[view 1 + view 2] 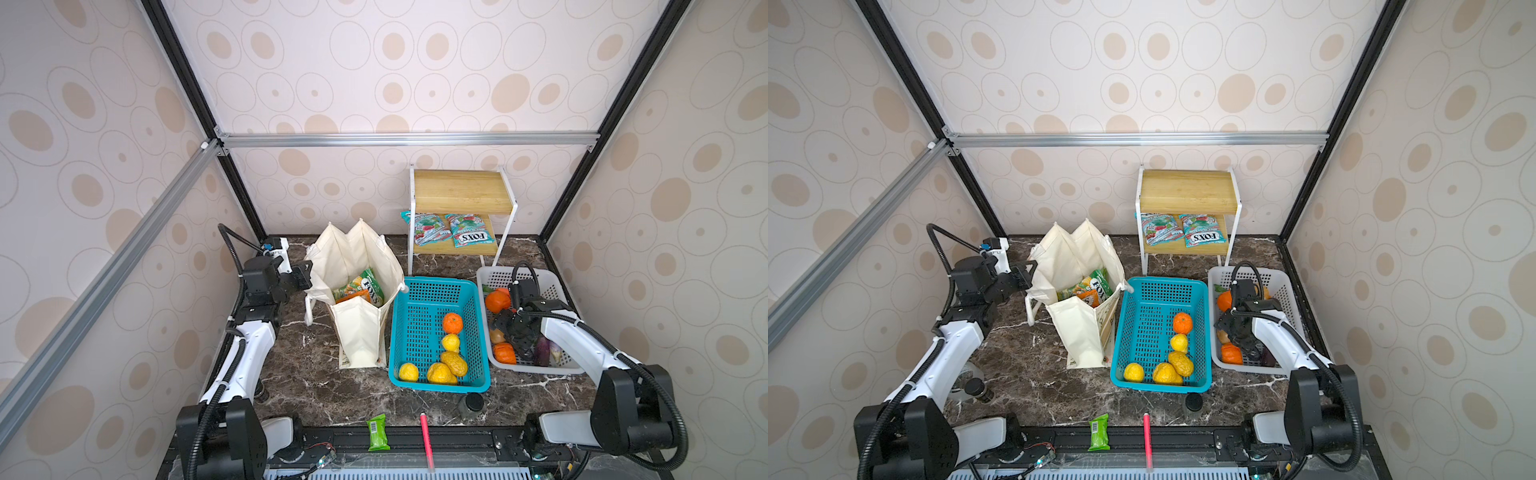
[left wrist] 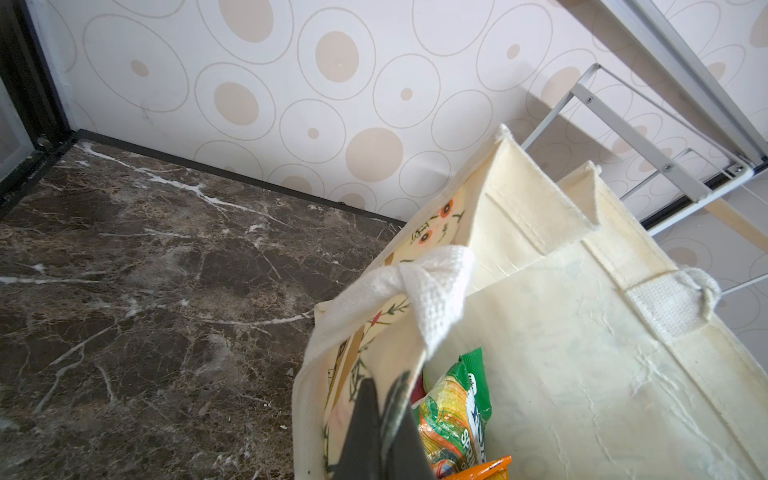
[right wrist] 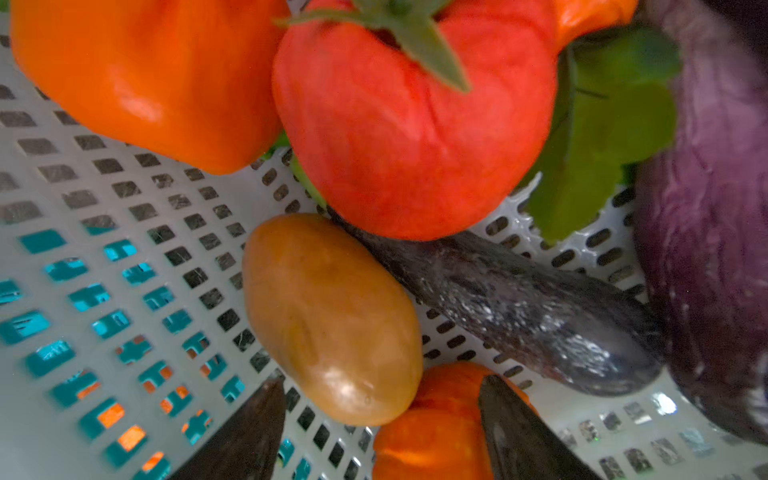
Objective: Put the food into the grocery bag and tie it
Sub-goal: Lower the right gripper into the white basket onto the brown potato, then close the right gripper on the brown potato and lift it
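In both top views, your left end effector (image 1: 306,272) (image 1: 1026,270) is pinched shut on the rim of the grocery bag (image 1: 361,332) (image 1: 1077,332). The bag stands upright on the desk (image 1: 316,374). Your right end effector (image 1: 517,340) (image 1: 1241,336) is down in the white basket (image 1: 494,274), well apart from the bag.

In the left wrist view, the fingers (image 2: 361,436) squeeze the bag's wall. A green Fox's packet (image 2: 453,407) sits inside the bag, just beside them.

In the right wrist view, the right end effector (image 3: 382,432) is spread wide and holds nothing. A potato (image 3: 332,320) and an orange toy (image 3: 436,424) lie between its tips. A tomato (image 3: 415,124) and a purple eggplant (image 3: 715,208) lie farther ahead.
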Action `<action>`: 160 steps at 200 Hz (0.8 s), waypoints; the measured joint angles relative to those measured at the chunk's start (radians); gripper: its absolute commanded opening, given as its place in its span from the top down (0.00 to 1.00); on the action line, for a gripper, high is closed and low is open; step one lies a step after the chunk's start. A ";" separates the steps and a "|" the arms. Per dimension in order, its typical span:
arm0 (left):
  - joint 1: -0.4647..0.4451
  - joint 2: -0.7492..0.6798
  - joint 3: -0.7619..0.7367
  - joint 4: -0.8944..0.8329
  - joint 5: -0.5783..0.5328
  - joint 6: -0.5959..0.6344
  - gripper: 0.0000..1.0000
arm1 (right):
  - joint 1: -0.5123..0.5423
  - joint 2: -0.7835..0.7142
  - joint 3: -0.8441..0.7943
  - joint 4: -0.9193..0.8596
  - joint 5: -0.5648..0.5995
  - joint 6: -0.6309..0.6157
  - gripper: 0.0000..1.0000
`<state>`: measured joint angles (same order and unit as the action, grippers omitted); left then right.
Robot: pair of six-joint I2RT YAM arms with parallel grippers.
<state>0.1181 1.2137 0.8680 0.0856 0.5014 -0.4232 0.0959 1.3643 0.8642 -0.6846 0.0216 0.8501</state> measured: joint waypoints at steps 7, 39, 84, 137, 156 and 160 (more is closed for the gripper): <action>0.000 0.000 0.000 0.000 0.000 0.000 1.00 | 0.000 0.006 0.001 0.005 0.000 -0.004 0.22; 0.000 0.000 0.000 0.000 0.000 0.000 1.00 | -0.001 0.030 0.001 0.028 0.001 -0.018 0.21; 0.000 0.000 0.000 0.000 0.000 0.000 1.00 | -0.007 0.059 0.001 0.062 0.004 -0.033 0.20; 0.000 0.000 0.000 0.000 0.000 0.000 1.00 | -0.010 0.086 -0.002 0.098 0.008 -0.045 0.24; 0.000 0.000 0.000 0.000 0.000 0.000 1.00 | -0.010 0.087 -0.010 0.111 0.006 -0.048 0.28; 0.000 0.000 0.000 0.000 0.000 0.000 1.00 | -0.010 0.087 -0.012 0.114 0.005 -0.050 0.29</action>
<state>0.1181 1.2137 0.8680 0.0856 0.5011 -0.4232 0.0856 1.4517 0.8524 -0.5709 0.0265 0.8001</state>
